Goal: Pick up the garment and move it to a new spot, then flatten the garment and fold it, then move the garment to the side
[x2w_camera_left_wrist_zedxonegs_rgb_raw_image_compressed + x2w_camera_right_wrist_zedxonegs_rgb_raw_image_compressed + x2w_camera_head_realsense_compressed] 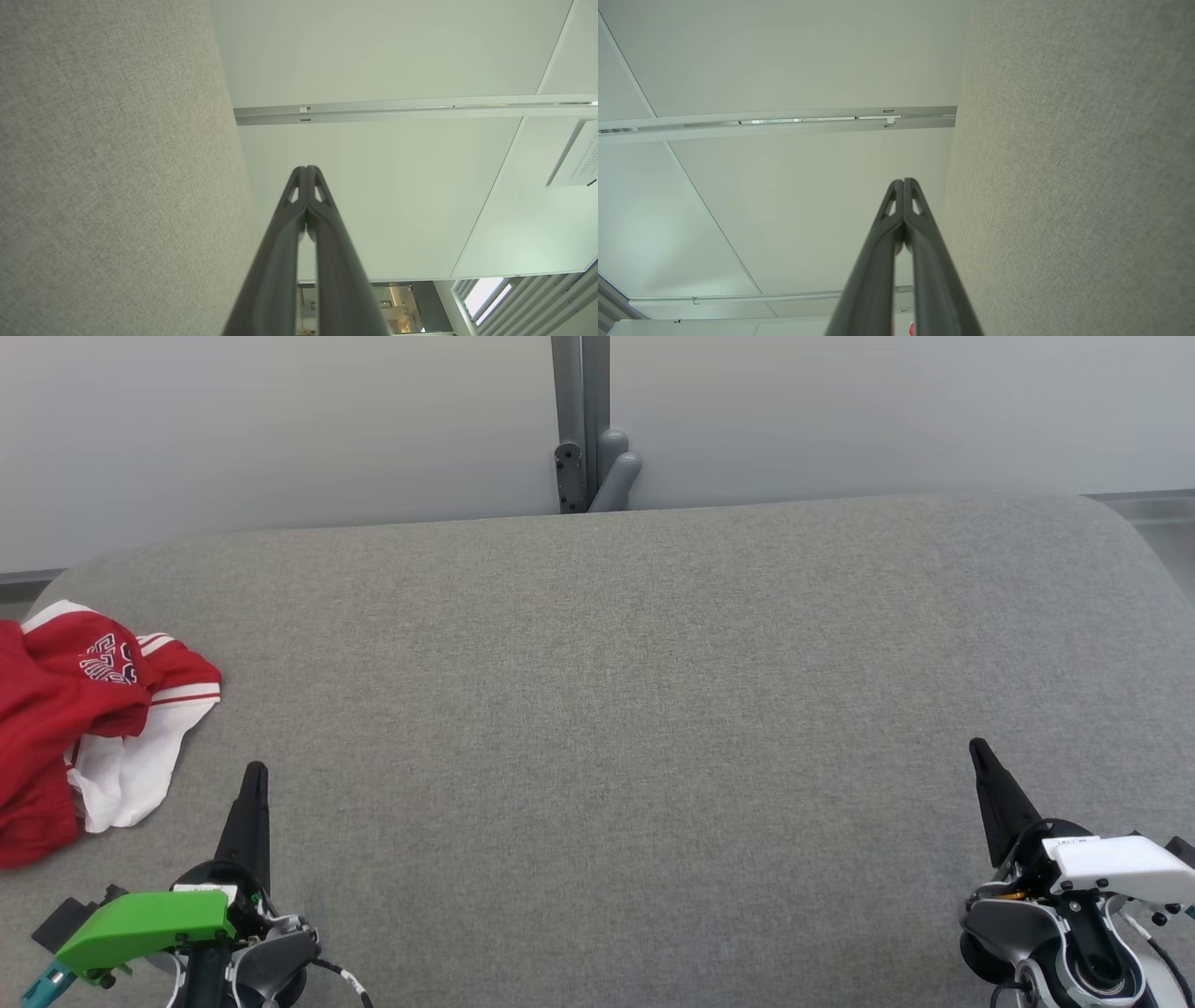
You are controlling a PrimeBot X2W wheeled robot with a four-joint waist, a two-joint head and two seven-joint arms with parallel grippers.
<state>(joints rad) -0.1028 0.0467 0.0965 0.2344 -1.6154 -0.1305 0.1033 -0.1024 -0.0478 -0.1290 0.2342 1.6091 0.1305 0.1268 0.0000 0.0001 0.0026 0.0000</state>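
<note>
Nothing is done yet: the garment (65,728) lies crumpled at the left edge of the desk (597,709). The left end effector (254,779) nearby and the right end effector (980,753) both have fingers pressed together, empty.

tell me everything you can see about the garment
The garment is soft red cloth with a white panel, red-and-white striped trim and white outlined lettering. It lies crumpled in a loose heap, unfolded, at the left edge of the grey fabric surface, partly cut off by the head view's border. Only that surface touches it; the shut left tool stands nearby, apart from it.
</note>
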